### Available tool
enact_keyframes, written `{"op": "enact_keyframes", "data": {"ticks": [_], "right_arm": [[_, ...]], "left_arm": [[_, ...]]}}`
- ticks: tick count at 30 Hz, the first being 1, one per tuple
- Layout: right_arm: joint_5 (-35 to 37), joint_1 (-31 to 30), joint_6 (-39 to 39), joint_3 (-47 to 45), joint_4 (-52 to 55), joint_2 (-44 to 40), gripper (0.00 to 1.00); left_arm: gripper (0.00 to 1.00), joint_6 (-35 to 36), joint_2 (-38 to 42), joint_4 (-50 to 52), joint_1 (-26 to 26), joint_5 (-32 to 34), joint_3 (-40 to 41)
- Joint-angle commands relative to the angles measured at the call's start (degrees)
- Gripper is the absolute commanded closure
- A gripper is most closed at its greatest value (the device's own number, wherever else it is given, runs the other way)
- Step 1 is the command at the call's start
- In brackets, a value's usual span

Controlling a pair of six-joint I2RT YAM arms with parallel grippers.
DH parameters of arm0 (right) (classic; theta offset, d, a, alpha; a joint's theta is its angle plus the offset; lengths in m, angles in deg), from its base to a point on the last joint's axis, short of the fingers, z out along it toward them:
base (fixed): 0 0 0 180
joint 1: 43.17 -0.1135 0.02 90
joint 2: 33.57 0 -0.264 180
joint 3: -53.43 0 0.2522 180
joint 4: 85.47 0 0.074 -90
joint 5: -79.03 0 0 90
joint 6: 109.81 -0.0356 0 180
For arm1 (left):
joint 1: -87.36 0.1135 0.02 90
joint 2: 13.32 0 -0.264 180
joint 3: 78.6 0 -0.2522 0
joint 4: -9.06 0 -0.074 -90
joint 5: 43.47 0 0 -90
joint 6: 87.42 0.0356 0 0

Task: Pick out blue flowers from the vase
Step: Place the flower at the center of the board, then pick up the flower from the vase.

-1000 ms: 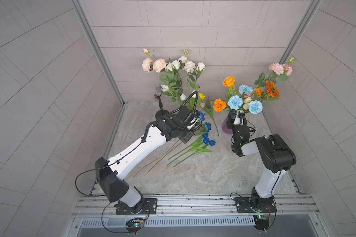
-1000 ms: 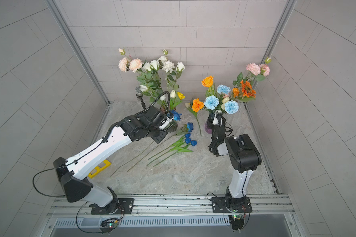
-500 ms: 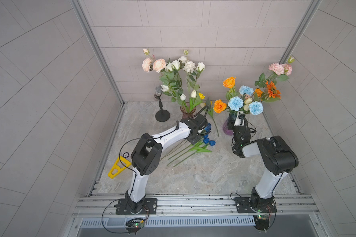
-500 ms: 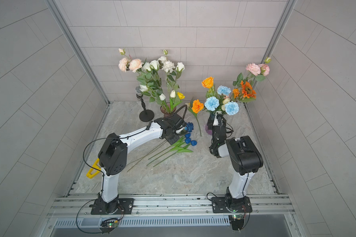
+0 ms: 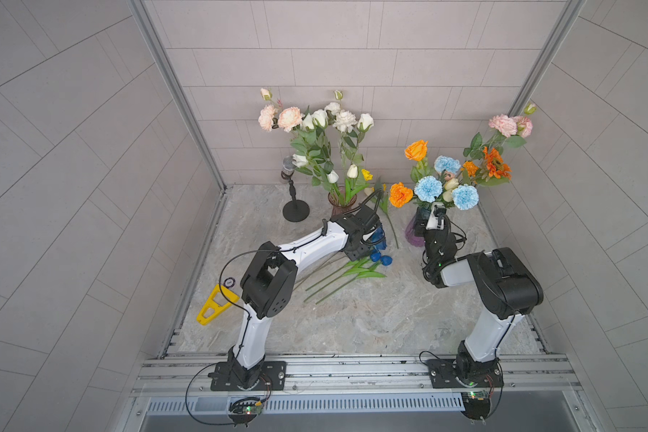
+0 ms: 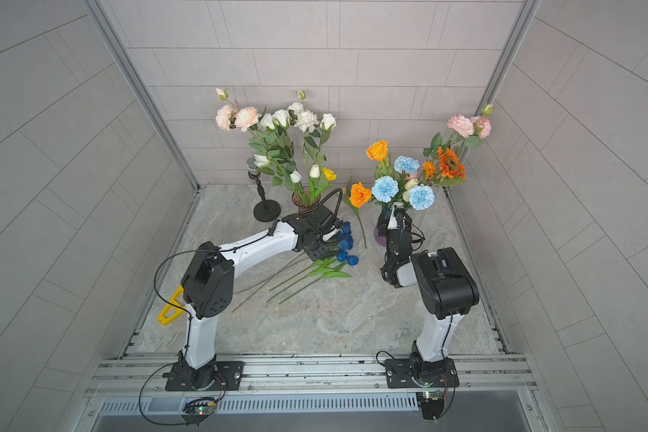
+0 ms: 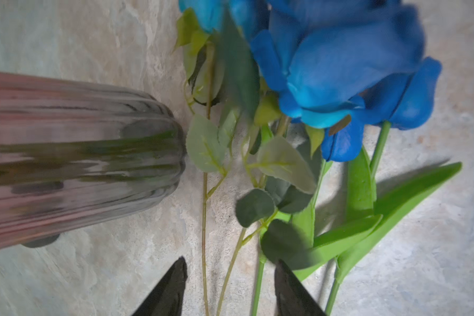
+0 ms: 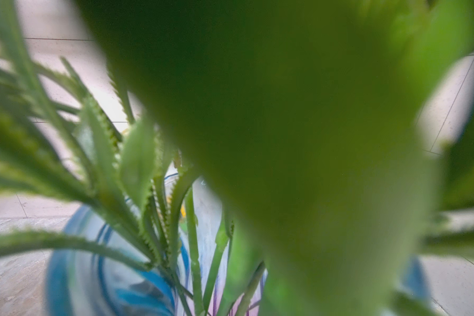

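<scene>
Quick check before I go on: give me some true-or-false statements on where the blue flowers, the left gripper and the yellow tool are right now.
1. Three pale blue carnations stand in the purple vase. True.
2. The left gripper is shut on a stem. False: its jaws stand apart, with stems lying unpinched between them.
3. The blue roses stand in the pink vase. False: they lie on the table beside it.
4. The dark blue tulips lie on the table. True.
5. The yellow tool lies between the two vases. False: it lies at the table's edge, far from both.
</scene>
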State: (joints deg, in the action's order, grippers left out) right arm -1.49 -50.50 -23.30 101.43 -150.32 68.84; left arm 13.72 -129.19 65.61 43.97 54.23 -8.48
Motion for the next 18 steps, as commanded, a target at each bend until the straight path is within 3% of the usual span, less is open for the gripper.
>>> {"op": "enact_keyframes", "data": {"ticks": [1,8,14,18], "right_arm": [[0.71,0.30,2.52,0.13,-2.34,-2.26,0.32],[0.72,0.30,2.49,-0.02,-2.34,-2.37,0.32],[0.87,0.25,2.08,-0.13,-2.34,-2.37,0.33],[0.59,0.22,2.05,-0.29,-2.34,-2.37,0.33]], "left_arm": [[0.37,0.34,4.48,0.71,0.36,-1.82,-2.30],[0.25,-0.70,12.66,-0.81,0.07,-2.52,-3.54],[0.22,-7.15,24.20,-21.41,-0.34,-12.76,7.83],[0.22,-11.86,25.79,-27.67,-1.03,-20.32,8.44]]}}
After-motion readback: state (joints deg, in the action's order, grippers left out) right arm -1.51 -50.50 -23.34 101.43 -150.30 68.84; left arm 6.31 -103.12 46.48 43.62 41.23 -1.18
